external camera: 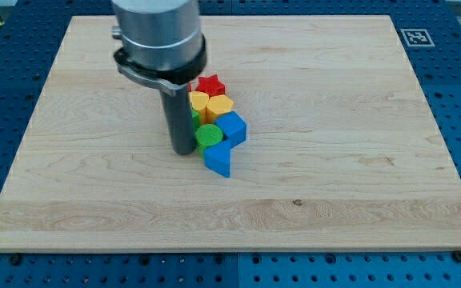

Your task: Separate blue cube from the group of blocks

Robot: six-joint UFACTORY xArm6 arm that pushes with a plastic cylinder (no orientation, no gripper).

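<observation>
My tip [183, 150] (a bare rod, no claw to open or close) touches the green cylinder's [209, 134] left side, the blue cube [233, 127] packed against the cluster's right.

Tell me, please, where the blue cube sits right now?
The blue cube sits on the cluster's right edge near the board's middle, touching the green cylinder, above the blue wedge.
</observation>
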